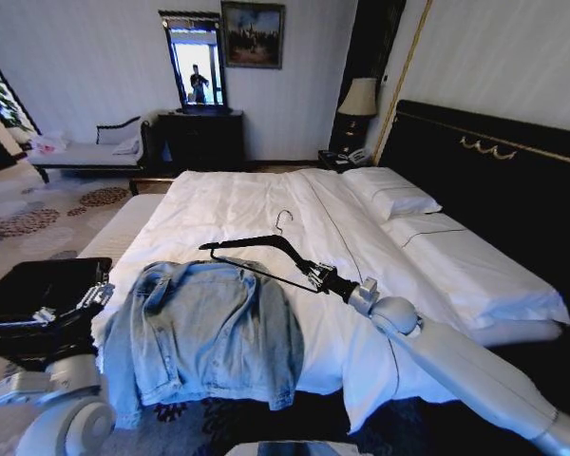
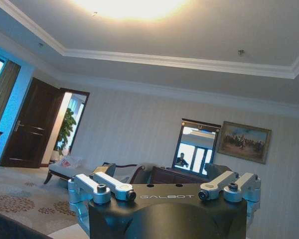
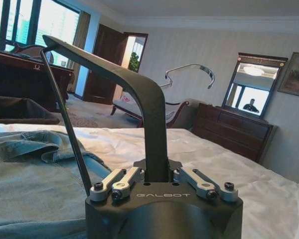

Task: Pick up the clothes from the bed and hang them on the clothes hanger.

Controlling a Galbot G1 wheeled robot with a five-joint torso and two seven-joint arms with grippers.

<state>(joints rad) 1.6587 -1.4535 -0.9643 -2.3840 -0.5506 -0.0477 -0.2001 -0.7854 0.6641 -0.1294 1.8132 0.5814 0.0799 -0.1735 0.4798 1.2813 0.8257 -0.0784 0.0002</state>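
Note:
The light blue denim clothes [image 1: 204,328] lie spread on the near corner of the bed [image 1: 266,199], partly draping over its edge. Just beyond them the black clothes hanger [image 1: 256,249] is held above the sheet, its metal hook [image 1: 283,220] pointing toward the far side. My right gripper [image 1: 318,277] is shut on one end of the hanger. From the right wrist, the hanger [image 3: 139,94] rises out of the gripper [image 3: 157,177], with the clothes [image 3: 30,174] beside it. My left gripper [image 1: 93,296] waits off the bed's near-left corner, open and holding nothing [image 2: 164,191].
A dark padded bench [image 1: 33,285] stands at the bed's near-left side by my left arm. White pillows [image 1: 389,195] rest against the black headboard [image 1: 494,180] on the right. A dresser with mirror [image 1: 199,133] and a chaise [image 1: 85,152] line the far wall.

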